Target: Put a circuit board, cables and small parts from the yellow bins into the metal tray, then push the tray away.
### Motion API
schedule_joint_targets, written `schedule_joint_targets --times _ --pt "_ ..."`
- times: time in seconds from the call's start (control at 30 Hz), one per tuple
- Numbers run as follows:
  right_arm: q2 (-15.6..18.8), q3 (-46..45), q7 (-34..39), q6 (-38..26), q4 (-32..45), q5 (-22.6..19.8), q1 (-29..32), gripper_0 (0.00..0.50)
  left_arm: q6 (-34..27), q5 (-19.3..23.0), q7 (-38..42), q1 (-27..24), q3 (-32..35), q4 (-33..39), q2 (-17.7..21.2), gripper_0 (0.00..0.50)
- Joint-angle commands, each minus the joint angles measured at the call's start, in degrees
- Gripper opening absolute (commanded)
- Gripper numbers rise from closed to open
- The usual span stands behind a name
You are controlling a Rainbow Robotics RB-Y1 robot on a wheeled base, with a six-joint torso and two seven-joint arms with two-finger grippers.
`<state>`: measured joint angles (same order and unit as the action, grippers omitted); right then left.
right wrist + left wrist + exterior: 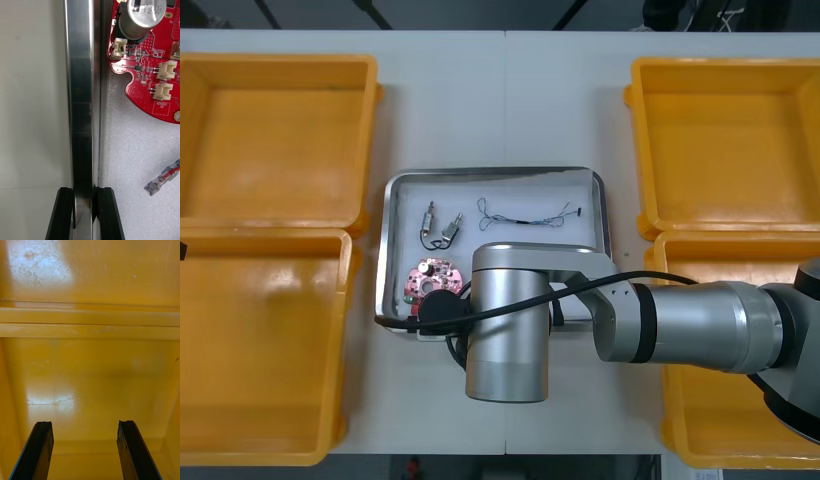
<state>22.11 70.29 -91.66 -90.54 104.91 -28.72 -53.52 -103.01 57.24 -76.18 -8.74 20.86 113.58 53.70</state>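
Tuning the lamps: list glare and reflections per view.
Front view: pale sheen on the yellow bins' floors. Left wrist view: two white glare patches on the bin floor beyond the left gripper. Right wrist view: shiny tray rim darkens toward the right gripper.

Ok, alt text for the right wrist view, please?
The right gripper is shut on the rim of the metal tray. Inside, on the white lining, lie a red circuit board and, nearer the fingers, a cable end.
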Motion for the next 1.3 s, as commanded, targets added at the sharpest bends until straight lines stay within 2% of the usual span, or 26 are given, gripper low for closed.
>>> schedule_joint_targets --times 0.03,0.33,0.77,0.97,1.13,1.3 --pt "0.1 0.7 -0.9 0.4 0.9 2.6 -3.5 0.000 0.4 -0.6 -3.5 1.1 2.0 1.6 -0.4 0.500" --pt "0.0 0.7 -0.5 0.6 -3.0 8.2 -6.7 0.000 0.4 -0.6 -3.5 1.1 2.0 1.6 -0.4 0.500" --pt "-2.3 -1.0 -1.8 1.9 -9.0 10.1 -11.7 0.000 0.4 -0.6 -3.5 1.1 2.0 1.6 -0.4 0.500" --pt "-3.0 -1.1 -2.6 6.7 -12.7 10.3 -13.5 0.000 0.4 -0.6 -3.5 1.1 2.0 1.6 -0.4 0.500" --pt "-3.4 -1.5 -3.4 11.3 -15.7 13.3 -14.2 0.000 0.4 -0.6 -3.5 1.1 2.0 1.6 -0.4 0.500" --pt "-3.4 -2.7 -4.4 12.8 -18.3 15.0 -14.4 0.000 0.4 -0.6 -3.5 1.1 2.0 1.6 -0.4 0.500"
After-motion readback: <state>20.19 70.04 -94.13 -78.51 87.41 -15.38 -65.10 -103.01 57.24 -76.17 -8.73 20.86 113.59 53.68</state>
